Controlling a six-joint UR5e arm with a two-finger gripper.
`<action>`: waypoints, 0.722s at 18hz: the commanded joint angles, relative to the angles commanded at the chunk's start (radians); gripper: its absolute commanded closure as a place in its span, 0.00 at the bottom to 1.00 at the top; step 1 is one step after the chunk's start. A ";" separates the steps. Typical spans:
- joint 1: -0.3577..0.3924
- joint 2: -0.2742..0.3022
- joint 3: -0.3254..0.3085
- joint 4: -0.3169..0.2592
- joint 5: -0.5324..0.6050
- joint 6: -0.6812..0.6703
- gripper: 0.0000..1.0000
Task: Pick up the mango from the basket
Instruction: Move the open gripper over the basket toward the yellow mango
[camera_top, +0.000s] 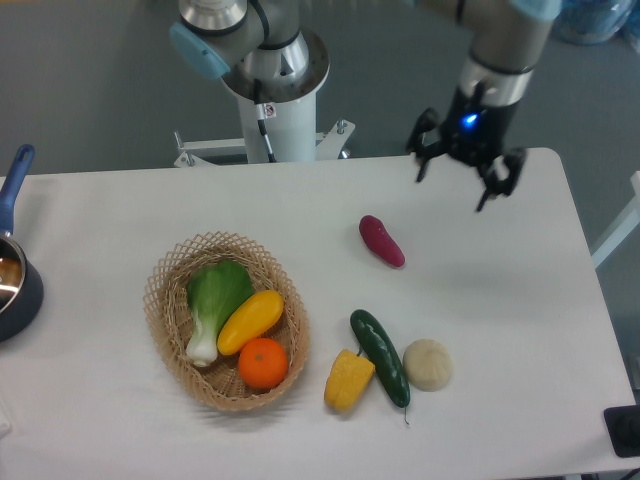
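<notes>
Basket (160, 300) sits left of the table's (500, 270) centre, holding the mango (251, 321) between a leafy green (214, 300) and an orange (264, 362). Gripper (456, 193) hangs near the table's far right corner, fingers spread, empty.

mango (250, 321): yellow-orange
basket (167, 325): tan, open woven lattice
orange (264, 363): bright orange
leafy vegetable (212, 305): green leaves, white stalk
cucumber (379, 356): dark green
pepper (348, 380): yellow
sweet potato (382, 241): purple-red
table (500, 300): white
gripper (468, 172): black, blue light
</notes>
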 joint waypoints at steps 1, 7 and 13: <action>-0.018 -0.006 -0.003 0.000 0.002 -0.009 0.00; -0.193 -0.109 0.001 0.204 0.014 -0.315 0.00; -0.295 -0.164 -0.002 0.241 0.087 -0.345 0.00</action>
